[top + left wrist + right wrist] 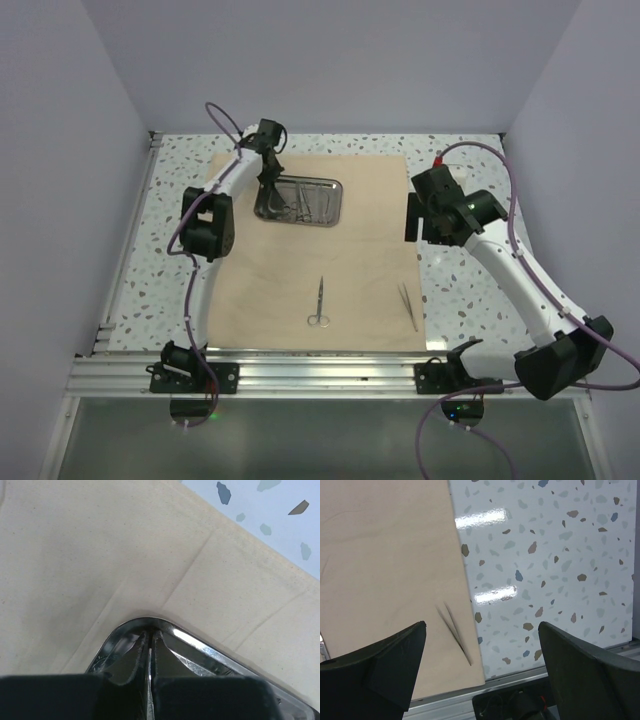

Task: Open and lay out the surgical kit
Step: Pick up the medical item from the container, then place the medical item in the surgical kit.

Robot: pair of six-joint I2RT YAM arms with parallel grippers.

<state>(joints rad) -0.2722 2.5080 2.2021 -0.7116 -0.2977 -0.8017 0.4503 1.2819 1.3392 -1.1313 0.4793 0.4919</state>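
Observation:
The tan wrap sheet [300, 260] lies flat and unfolded on the table. The shiny steel tray [335, 205] stands on its far part, with some instruments lying in it. My left gripper [268, 180] is at the tray's left far corner. In the left wrist view the gripper [150, 635] is shut on the tray's rim [210, 650], over the sheet [100, 555]. The scissors [319, 302] and tweezers [408, 305] lie on the sheet's near part. My right gripper [412, 218] hovers open and empty by the sheet's right edge, and the right wrist view shows the gripper [482, 625] above the tweezers [454, 630].
The speckled white table [460, 290] shows around the sheet. An aluminium rail [320, 370] runs along the near edge with both arm bases on it. White walls close in the left, right and back.

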